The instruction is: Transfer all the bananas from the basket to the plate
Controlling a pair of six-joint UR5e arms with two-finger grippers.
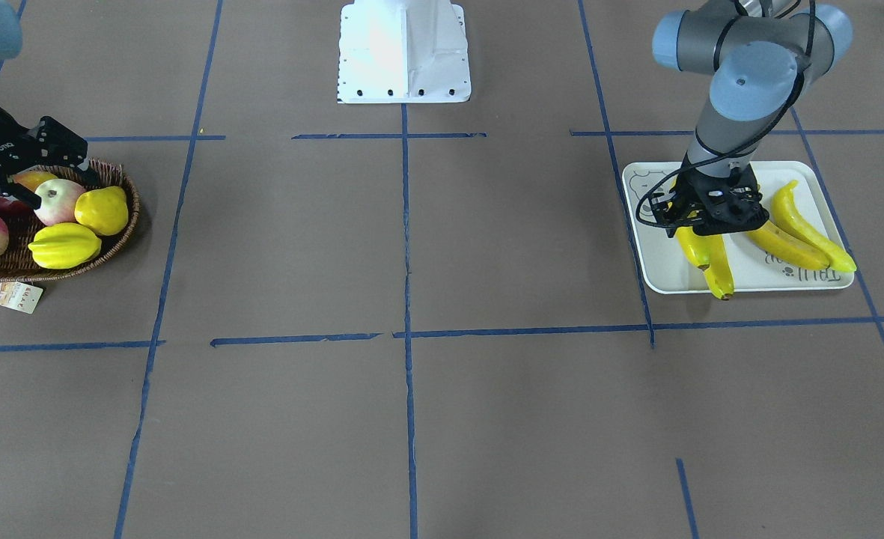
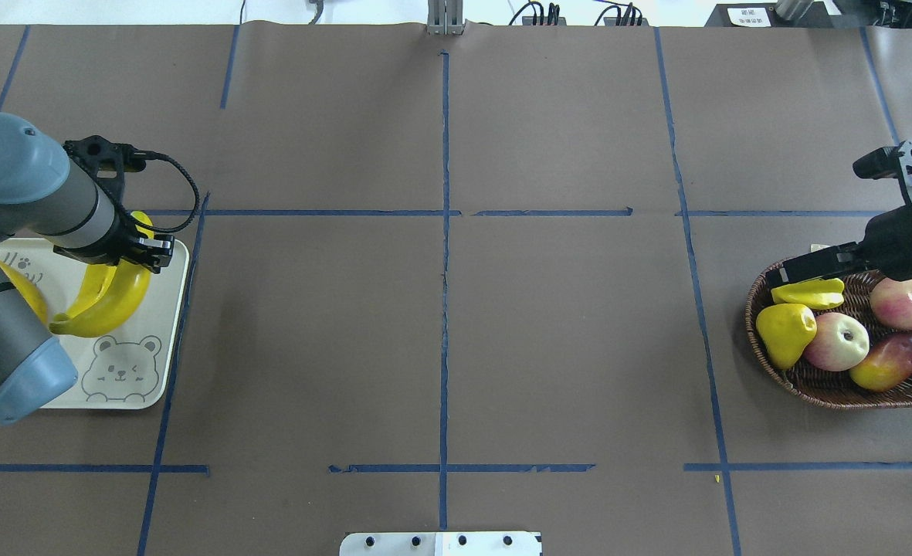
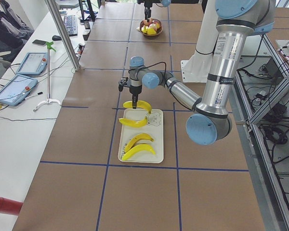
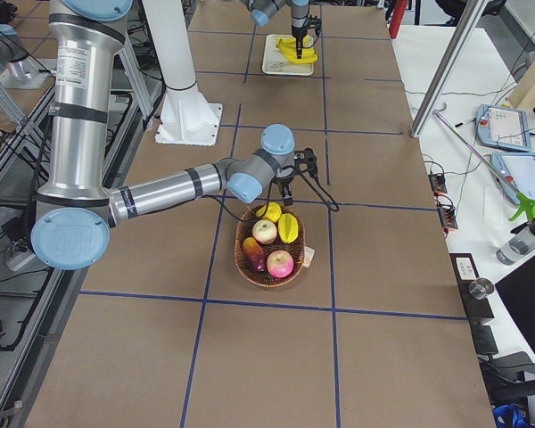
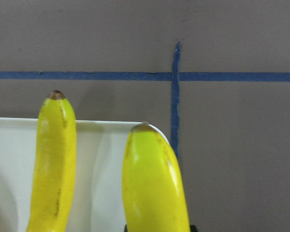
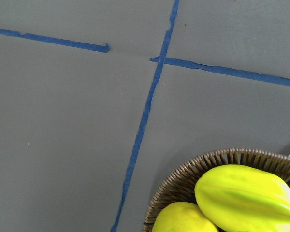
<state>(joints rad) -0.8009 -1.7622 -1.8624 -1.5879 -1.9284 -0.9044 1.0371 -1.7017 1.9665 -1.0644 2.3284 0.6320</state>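
My left gripper (image 1: 711, 213) hangs over the off-white plate (image 1: 666, 271) and is shut on a yellow banana (image 5: 154, 183), held at the plate's inner edge. A second banana (image 5: 53, 159) lies beside it on the plate. Two more bananas (image 1: 801, 233) lie side by side on the plate's other half. My right gripper (image 2: 811, 269) hovers over the wicker basket's (image 2: 834, 398) rim, and it is open. No banana shows in the basket.
The basket holds a yellow starfruit (image 2: 807, 293), a yellow lemon-like fruit (image 2: 784, 332), two apples and a mango (image 2: 834, 341). A small paper tag (image 1: 16, 297) lies by the basket. Blue tape lines cross the brown table. The robot's white base (image 1: 404, 52) stands at the middle.
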